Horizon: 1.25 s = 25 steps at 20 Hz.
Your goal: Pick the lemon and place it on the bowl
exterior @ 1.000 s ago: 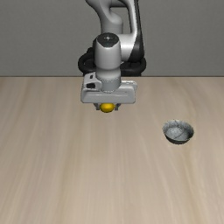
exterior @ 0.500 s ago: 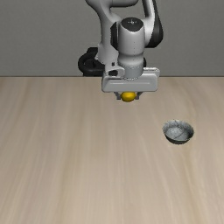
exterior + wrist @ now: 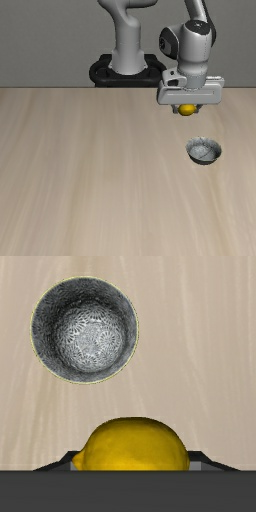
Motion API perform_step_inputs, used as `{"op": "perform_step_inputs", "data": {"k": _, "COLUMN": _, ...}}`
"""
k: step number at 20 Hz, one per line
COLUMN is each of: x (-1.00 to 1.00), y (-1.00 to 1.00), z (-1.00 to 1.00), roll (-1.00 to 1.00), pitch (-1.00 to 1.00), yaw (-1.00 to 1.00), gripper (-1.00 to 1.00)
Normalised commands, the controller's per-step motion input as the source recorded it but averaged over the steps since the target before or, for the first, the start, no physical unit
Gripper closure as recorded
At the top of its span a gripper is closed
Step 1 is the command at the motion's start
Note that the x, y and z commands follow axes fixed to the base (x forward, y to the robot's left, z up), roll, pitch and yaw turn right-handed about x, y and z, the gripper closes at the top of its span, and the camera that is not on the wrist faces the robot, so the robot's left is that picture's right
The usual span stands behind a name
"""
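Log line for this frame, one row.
jaws: shut on lemon | lemon: held above table, short of bowl | bowl: empty | place: not yet done

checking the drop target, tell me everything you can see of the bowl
The bowl is small, round and grey, with a mottled metallic look. From the wrist view its inside is speckled, holds nothing, and has a thin pale rim. It stands upright on the wooden table, toward the exterior view's right, touching only the table. The gripper, shut on the lemon, hangs apart from it.

Gripper (image 3: 187,107) with lemon (image 3: 187,110) farther toward the exterior view's right, nearer bowl (image 3: 203,151)
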Motion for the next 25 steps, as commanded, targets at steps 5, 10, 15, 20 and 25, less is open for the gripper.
{"op": "perform_step_inputs", "data": {"k": 5, "x": 0.6, "y": 0.4, "z": 0.0, "roll": 0.0, "pitch": 0.0, "yaw": 0.0, "gripper": 1.0}}
{"op": "perform_step_inputs", "data": {"k": 10, "x": 1.0, "y": 0.0, "z": 0.0, "roll": 0.0, "pitch": 0.0, "yaw": 0.0, "gripper": 1.0}}
{"op": "perform_step_inputs", "data": {"k": 15, "x": 0.4, "y": 0.0, "z": 0.0, "roll": 0.0, "pitch": 0.0, "yaw": 0.0, "gripper": -1.0}}
{"op": "perform_step_inputs", "data": {"k": 20, "x": 0.0, "y": 0.0, "z": 0.0, "roll": 0.0, "pitch": 0.0, "yaw": 0.0, "gripper": -1.0}}
{"op": "perform_step_inputs", "data": {"k": 25, "x": 0.0, "y": 0.0, "z": 0.0, "roll": 0.0, "pitch": 0.0, "yaw": 0.0, "gripper": -1.0}}
